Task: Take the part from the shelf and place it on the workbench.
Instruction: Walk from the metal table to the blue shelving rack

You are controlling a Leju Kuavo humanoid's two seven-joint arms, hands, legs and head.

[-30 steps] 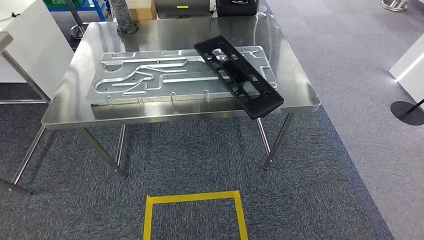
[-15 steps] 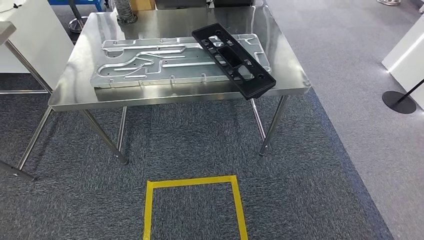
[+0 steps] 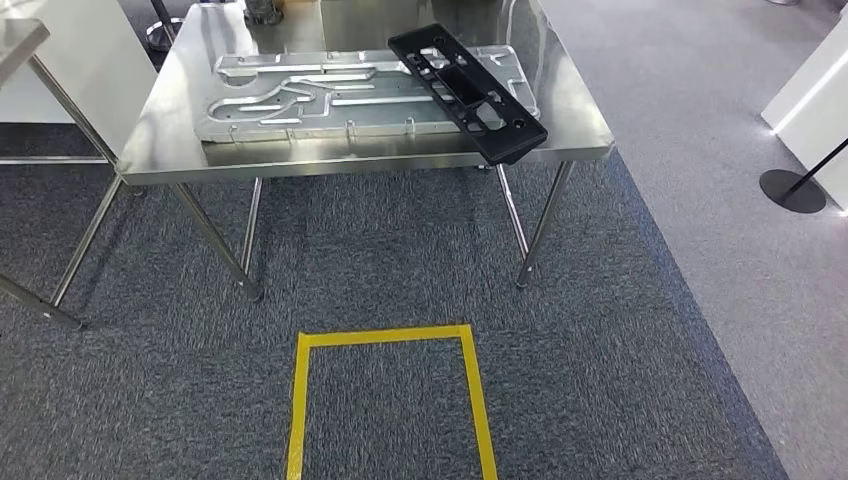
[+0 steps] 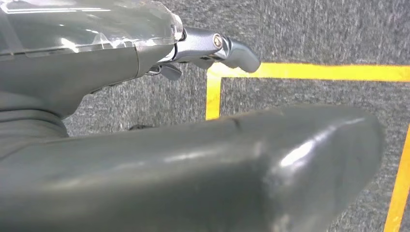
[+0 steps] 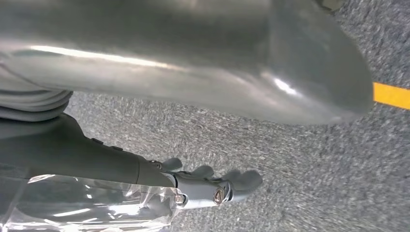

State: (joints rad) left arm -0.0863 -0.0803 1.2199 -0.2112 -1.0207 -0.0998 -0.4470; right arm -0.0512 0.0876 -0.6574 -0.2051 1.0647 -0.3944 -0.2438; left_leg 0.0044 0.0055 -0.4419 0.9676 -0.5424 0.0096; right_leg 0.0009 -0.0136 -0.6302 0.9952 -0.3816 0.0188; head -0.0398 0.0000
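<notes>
Long black perforated plastic panel [image 3: 466, 93] lies on steel bench [image 3: 575, 120], resting across grey machined aluminium plate [image 3: 330, 95]; long axis diagonal, near end overhanging bench's front right edge.

Panel well ahead of both hands.

Left hand [image 4: 212, 48] and right hand [image 5: 212, 186] hang over carpet by yellow tape square [image 3: 392, 400], fingers loosely extended, holding nothing.

Right hand judged nearer.

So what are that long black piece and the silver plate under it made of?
The long black piece looks like matte moulded plastic: dull, with no glare. The silver plate seems machined aluminium or similar metal, with satin grey grooves. The table looks like polished steel, as it mirrors its surroundings.
</notes>
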